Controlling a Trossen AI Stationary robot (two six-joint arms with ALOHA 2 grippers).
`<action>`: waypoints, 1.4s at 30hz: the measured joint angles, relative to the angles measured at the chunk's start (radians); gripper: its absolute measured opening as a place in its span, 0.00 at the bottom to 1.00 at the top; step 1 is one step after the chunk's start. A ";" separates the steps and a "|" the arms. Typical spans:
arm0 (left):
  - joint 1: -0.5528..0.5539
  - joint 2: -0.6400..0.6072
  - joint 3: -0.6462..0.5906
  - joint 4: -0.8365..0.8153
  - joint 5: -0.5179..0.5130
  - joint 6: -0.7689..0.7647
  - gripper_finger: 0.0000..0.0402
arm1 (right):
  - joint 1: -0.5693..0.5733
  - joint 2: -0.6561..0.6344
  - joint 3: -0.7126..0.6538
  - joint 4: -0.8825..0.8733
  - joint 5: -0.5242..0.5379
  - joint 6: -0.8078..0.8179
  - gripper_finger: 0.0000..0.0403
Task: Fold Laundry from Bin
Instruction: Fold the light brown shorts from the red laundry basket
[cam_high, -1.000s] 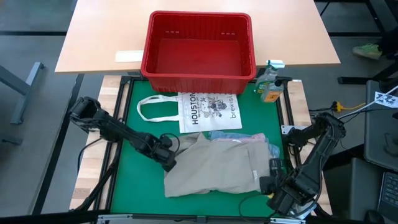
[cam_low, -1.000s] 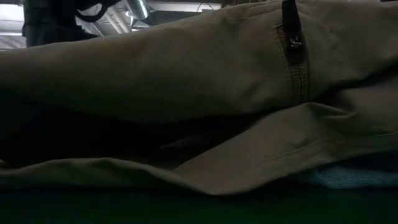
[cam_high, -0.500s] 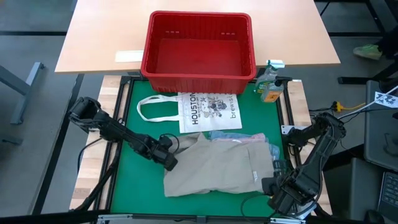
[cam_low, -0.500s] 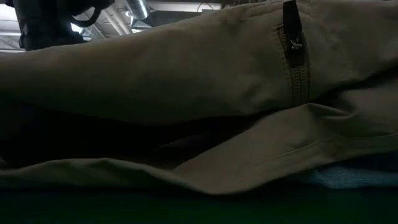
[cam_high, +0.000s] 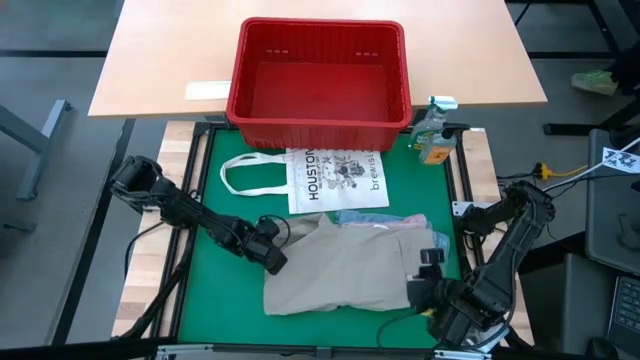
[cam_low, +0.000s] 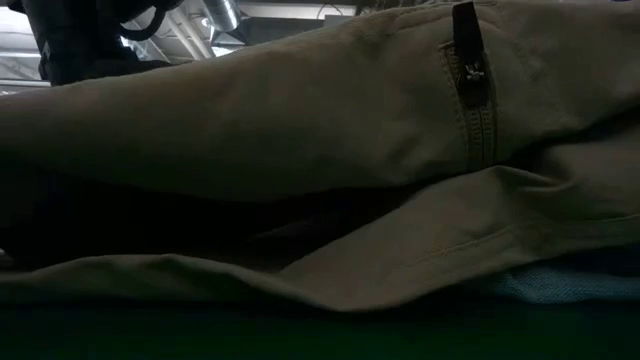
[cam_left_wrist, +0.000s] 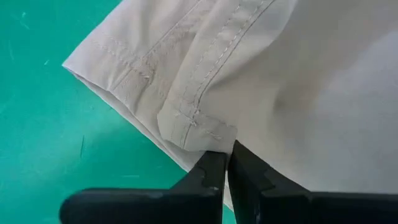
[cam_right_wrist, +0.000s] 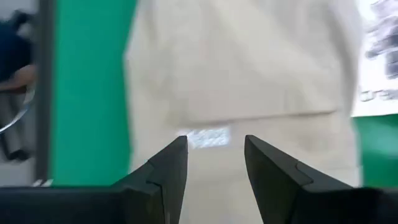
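1. Khaki-grey cloth, the top piece of the laundry (cam_high: 345, 268), is lying crumpled across the lower middle of the green mat (cam_high: 215, 290) in the high view, with a pale pink piece (cam_high: 385, 224) and a light blue piece (cam_high: 352, 215) peeking out along its upper edge.
2. I am clenching my left gripper (cam_high: 274, 262) on the khaki garment's left edge, left of centre in the lower half of the high view; in my left wrist view my fingers (cam_left_wrist: 211, 177) are pressing together right at a stitched hem corner (cam_left_wrist: 194, 121), with the fabric pinched between them.
3. I am holding my right gripper (cam_high: 420, 285) released at the garment's lower right corner, in the lower right of the high view; my right wrist view is showing both of its fingers (cam_right_wrist: 165, 165) spread apart over the khaki cloth, near a small white label (cam_right_wrist: 204, 137), and gripping nothing.
4. The red bin (cam_high: 318, 122) is sitting at the top centre of the high view, with no garment showing inside it.
5. A white tote bag (cam_high: 335, 178) printed "HOUSTON" is lying flat between the bin and the laundry.
6. A small spray bottle (cam_high: 433, 133) is standing just right of the bin.
7. In the low view the khaki garment is filling nearly the whole frame, its zipper pull (cam_low: 466, 55) showing at the upper right.
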 joint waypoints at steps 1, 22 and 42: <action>0.000 0.000 0.000 0.000 0.001 0.001 0.02 | 0.000 0.001 -0.008 0.002 0.032 0.000 0.40; 0.026 -0.131 0.001 -0.279 -0.059 -0.026 0.01 | -0.013 0.003 -0.437 0.394 -0.184 0.078 0.40; 0.029 -0.131 0.001 -0.107 -0.111 0.209 0.39 | -0.013 0.003 -0.438 0.413 -0.190 0.099 0.40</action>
